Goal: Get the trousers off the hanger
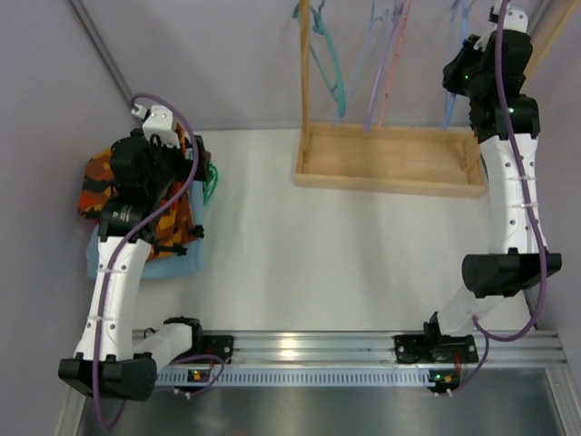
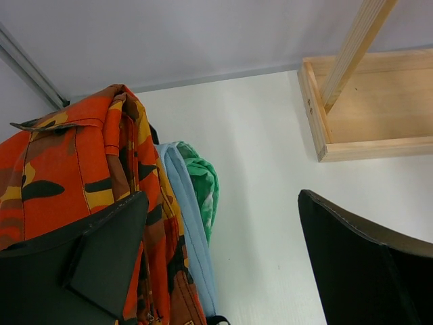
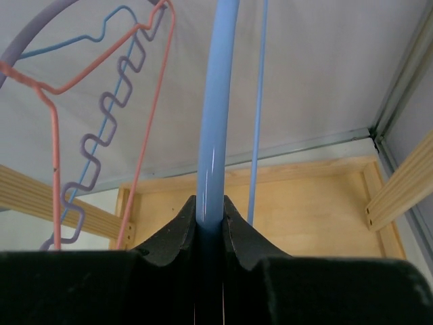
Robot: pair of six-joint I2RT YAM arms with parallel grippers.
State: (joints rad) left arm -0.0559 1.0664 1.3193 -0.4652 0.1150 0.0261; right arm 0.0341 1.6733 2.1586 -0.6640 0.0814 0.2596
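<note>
One pair of orange trousers [image 2: 61, 169], black and yellow patches, lay bunched up, one blue hanger [image 3: 220, 101] pinched in the right hand [image 3: 210, 206], left hand [image 2: 222, 198] stood wide open.

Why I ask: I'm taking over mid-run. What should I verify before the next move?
1. Right gripper shut on the light blue hanger: ok.
2. Left gripper open, holding nothing: ok.
3. Orange camouflage trousers on the clothes pile, apart from that hanger: ok.
4. Hanger's hook over the rack rail: cannot tell, out of view.
</note>
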